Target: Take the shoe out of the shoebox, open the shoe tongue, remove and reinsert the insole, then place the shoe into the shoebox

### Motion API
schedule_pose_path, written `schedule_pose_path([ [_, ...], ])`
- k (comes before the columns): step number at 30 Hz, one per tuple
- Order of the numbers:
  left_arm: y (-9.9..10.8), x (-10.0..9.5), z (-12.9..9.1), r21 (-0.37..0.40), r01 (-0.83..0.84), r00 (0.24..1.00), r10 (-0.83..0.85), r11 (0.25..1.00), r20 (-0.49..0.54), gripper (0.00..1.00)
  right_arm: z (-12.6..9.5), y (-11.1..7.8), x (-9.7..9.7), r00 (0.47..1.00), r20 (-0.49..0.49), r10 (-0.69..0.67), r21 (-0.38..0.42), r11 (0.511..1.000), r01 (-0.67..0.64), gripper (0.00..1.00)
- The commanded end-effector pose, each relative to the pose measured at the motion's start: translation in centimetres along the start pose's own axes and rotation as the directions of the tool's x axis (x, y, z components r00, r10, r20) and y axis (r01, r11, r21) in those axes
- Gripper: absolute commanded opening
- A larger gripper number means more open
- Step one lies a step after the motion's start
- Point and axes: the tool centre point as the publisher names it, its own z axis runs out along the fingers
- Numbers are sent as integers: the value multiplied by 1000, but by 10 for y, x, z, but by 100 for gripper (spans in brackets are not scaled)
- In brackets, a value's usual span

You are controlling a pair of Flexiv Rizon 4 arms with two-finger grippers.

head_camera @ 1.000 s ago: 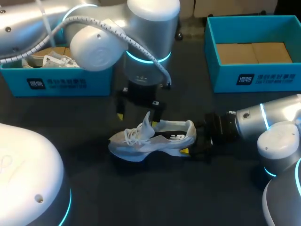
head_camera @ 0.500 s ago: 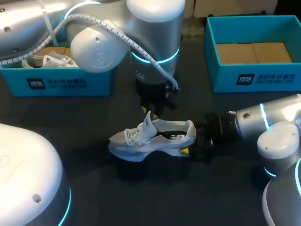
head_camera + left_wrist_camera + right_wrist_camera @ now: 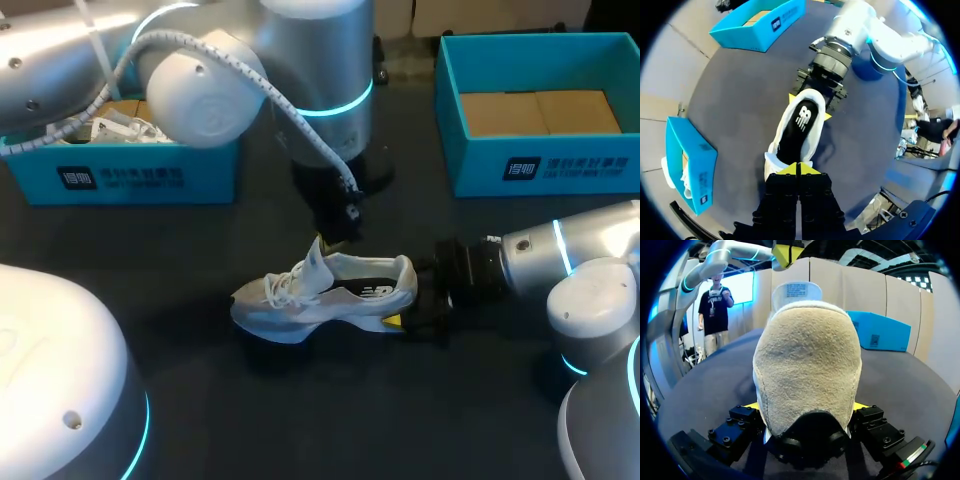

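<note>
Right claw [image 3: 807, 407] clamps the heel of the shoe [image 3: 330, 295] from both sides on the surface [image 3: 300, 420]; left claw [image 3: 799, 169], tips pressed together, hangs just over the tongue [image 3: 316, 255].

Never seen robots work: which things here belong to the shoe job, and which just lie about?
In the job: white sneaker, its black insole, empty blue shoebox.
Lying about: other blue shoebox, second shoe inside it.

You were working in a robotics lab: your left arm [image 3: 310, 60] and right arm [image 3: 530, 255], silver with glowing cyan rings, stood over a dark desk [image 3: 330, 420] carrying teal shoeboxes [image 3: 540, 165].
</note>
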Motion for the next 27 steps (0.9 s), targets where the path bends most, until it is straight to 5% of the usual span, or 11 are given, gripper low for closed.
schedule_pose_path([
  [1,3,-4,1,8,0,1000,0,1000,-16,0,6,-4,1,1000,2,0,2,1000,0,0],
  [8,3,-4,1,8,0,1000,0,1000,-16,0,6,-4,1,1000,2,0,2,1000,0,0],
  [15,-9,-3,20,10,-275,940,271,961,-208,0,6,-4,1,1000,2,0,2,1000,0,0],
  [27,-19,11,51,69,-397,914,401,915,-63,0,6,-4,1,1000,2,0,2,1000,0,0],
])
